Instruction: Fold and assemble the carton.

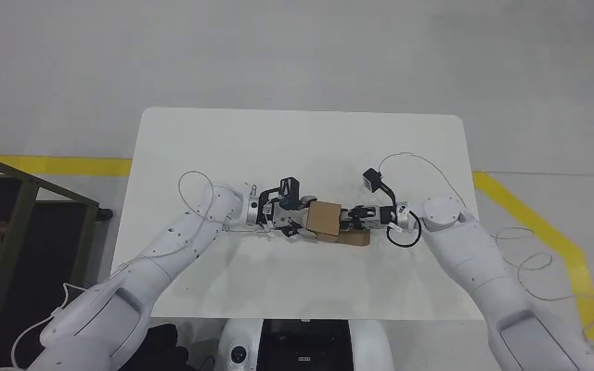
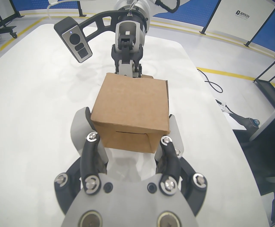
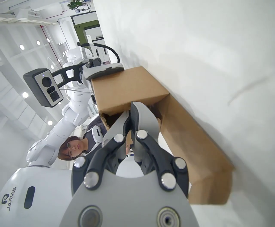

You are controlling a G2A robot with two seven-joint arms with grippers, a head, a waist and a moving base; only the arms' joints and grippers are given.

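- Carton: the brown corrugated cardboard carton (image 1: 323, 219) lies on its side near the middle of the white surface (image 1: 232, 148), between your two arms.
- Left jaws: they are spread to the carton's full width. One of the fingers (image 2: 78, 126) is against each side wall at the end nearer that wrist. I judge this to be a steadying hold on the body.
- Right jaws: they are closed almost together at the opposite end. Their fingers (image 3: 140, 120) meet on the edge of the carton wall, where the opening begins. They appear to pinch that edge, but how much card sits between them is hidden.
- Work done, as judged: the body is squared up into a box shape. The end panel (image 2: 129, 139) facing the left wrist is folded across and looks tucked, with a slit line along it.
- Work left, as judged: the end at the right jaws is open. One long flap (image 3: 193, 154) is unfolded, flat against the surface. You have yet to fold in that flap and any smaller ones beside it and close them.
- Markings: the carton faces in view carry no print, label or tape that can be made out.
- Other writing: a white sign panel (image 2: 242, 19) in the room behind bears a printed mark. It has no bearing on the task and is not recorded here.
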